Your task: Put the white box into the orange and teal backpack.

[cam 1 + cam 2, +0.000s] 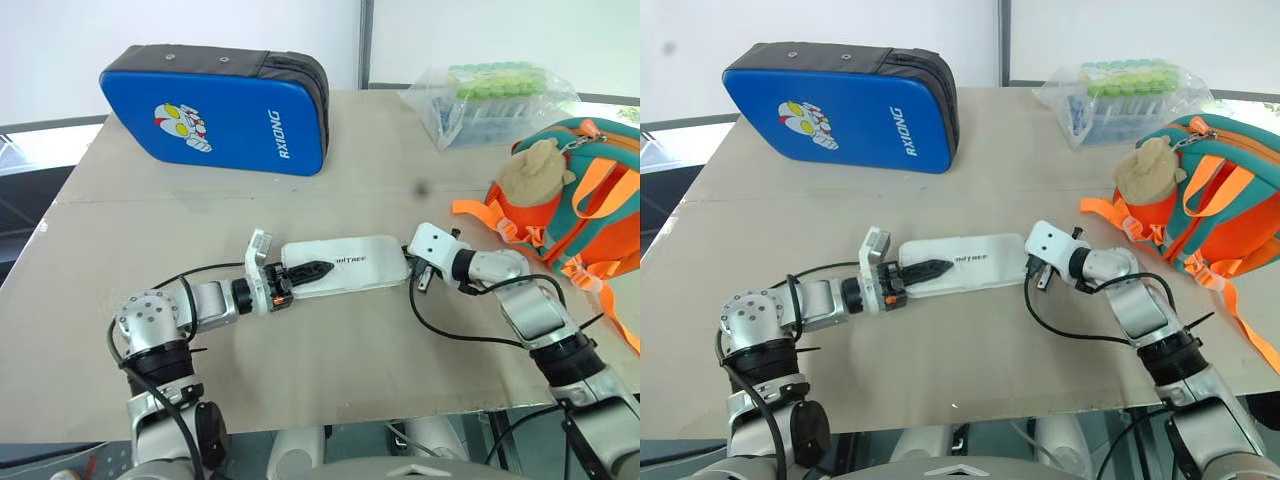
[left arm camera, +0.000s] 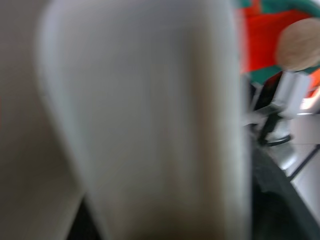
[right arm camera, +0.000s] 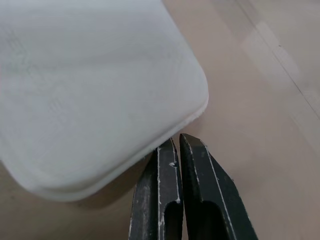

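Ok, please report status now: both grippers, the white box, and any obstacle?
Left gripper closing on white box. Right gripper shut, against box's other end. Backpack not reached; path clear.

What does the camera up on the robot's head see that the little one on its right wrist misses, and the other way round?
Head camera alone: the whole table, the blue padded case, the bag of green-capped tubes, the orange and teal backpack, and the left gripper with one black finger lying on top of the white box.

Right wrist camera alone: a close look at the right gripper, its two black fingers pressed together, their tips at the box's rounded edge.

Both: the white box raised a little off the table surface, with the right gripper at its end.
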### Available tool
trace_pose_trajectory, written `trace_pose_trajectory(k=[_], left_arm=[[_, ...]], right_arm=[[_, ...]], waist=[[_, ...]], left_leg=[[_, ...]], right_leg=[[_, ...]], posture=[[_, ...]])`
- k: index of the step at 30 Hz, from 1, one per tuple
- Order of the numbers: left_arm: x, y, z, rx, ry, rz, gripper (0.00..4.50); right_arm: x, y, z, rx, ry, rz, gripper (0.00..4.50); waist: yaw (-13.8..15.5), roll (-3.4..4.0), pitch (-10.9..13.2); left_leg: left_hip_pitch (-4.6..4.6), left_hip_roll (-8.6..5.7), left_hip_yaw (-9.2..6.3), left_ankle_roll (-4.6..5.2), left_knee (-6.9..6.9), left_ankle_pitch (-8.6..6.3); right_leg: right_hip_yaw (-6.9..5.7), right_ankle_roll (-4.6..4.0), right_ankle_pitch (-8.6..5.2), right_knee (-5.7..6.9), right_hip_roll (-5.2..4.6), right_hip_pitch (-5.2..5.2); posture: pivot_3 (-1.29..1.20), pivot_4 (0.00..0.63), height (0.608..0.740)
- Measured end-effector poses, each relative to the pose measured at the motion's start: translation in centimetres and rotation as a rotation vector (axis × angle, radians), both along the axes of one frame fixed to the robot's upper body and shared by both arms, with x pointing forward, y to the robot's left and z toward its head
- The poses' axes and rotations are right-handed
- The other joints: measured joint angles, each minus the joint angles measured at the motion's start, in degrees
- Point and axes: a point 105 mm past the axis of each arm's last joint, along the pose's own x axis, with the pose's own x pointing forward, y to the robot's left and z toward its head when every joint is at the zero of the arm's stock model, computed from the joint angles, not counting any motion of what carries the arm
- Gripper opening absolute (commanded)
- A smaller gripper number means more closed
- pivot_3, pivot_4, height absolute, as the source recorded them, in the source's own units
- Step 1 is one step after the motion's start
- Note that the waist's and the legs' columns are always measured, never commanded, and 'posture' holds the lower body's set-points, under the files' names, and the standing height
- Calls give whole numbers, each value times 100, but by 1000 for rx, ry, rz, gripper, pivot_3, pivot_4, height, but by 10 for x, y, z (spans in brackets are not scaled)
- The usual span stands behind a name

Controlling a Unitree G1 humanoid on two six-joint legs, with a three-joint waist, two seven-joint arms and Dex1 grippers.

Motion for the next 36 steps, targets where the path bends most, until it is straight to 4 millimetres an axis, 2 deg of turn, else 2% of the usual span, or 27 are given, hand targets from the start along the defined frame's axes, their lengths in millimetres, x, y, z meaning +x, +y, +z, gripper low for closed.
trace_pose_trajectory(k=[3, 5, 8, 9, 10, 11, 16, 20, 23, 27, 30, 33, 34, 36], left_arm=[[2, 3, 3, -4, -4, 20, 1130], [3, 7, 6, 2, -14, 32, 1130], [4, 6, 12, -9, -35, 28, 1130], [7, 7, 17, -21, -54, 38, 1130], [8, 8, 19, -26, -63, 45, 1130], [12, 7, 27, -44, -88, 47, 1130], [24, 10, 53, -80, -165, 64, 1130], [30, 0, 63, -69, -197, 36, 1130], [31, -6, 69, -78, -214, 26, 1130], [30, -15, 73, -76, -235, 12, 1130], [25, -12, 75, -67, -257, 38, 1130], [22, -5, 73, -50, -259, 85, 1130], [20, -3, 72, -42, -264, 109, 1130], [19, 0, 72, -35, -278, 141, 1130]], right_arm=[[-30, -22, 41, 211, 38, -40, 817], [-48, -39, 62, 300, 48, -81, 1780], [-74, -57, 80, 420, 70, -154, 3299], [-86, -66, 85, 452, 82, -190, 4007], [-89, -70, 88, 458, 82, -204, 4320], [-99, -84, 90, 476, 97, -270, 4500], [-121, -146, 99, 487, 151, -546, 4500], [-111, -185, 109, 468, 103, -760, 4500], [-91, -194, 104, 477, 116, -831, 4500], [-47, -183, 104, 567, 97, -813, 4500], [-23, -180, 100, 569, 71, -827, 3797], [-9, -174, 105, 555, 3, -803, 2338], [-4, -168, 106, 504, -31, -757, 1739], [-2, -159, 107, 471, -52, -693, 838]], waist=[[25, 1, 1], [23, -1, 1], [23, -1, 2], [47, -4, 2], [51, -4, 2], [60, -4, 2], [116, -5, 2], [116, -10, 2], [91, -10, 3], [23, -8, 4], [-6, -8, 5], [-5, -5, 6], [-5, -5, 7], [-5, -4, 7]], left_leg=[[-4, 0, -12, 1, 0, -1], [-1, 0, -11, 1, 0, -1], [-1, 0, -9, 1, -1, -1], [-2, 0, -7, 1, 0, -1], [-2, 0, -6, 1, 1, -1], [-3, 0, -4, 1, 2, -1], [1, -5, 18, 3, 5, -1], [-1, -6, 24, 3, 5, -1], [-2, -5, 23, 3, 1, -1], [-8, -6, 23, 3, -1, -1], [-12, -5, 22, 3, -8, -1], [-16, -3, 19, 3, -11, -1], [-17, -3, 21, 3, -12, -1], [-18, -2, 22, 3, -12, -1]], right_leg=[[-3, 1, 0, -4, 0, 1], [-3, -1, -1, -5, 0, 3], [-3, -18, -11, -4, 1, 3], [-6, -21, -13, -4, 1, 3], [-6, -22, -13, -5, 1, 4], [-3, -24, -14, -5, 0, 3], [10, -26, -14, -13, -2, 5], [11, -26, -14, -16, -1, 5], [14, -26, -15, -17, 1, 3], [17, -24, -14, -20, 3, -1], [15, -1, -2, -25, 3, -3], [14, 4, -2, -32, 3, -6], [14, 5, -2, -37, 3, -6], [14, 6, -2, -42, 3, -5]], posture=[[0, 150, 740], [0, 150, 740], [0, 150, 740], [0, 150, 740], [0, 150, 740], [0, 150, 740], [0, 150, 740], [0, 150, 740], [0, 150, 740], [0, 150, 740], [0, 150, 740], [0, 150, 740], [0, 150, 740], [0, 150, 740]])
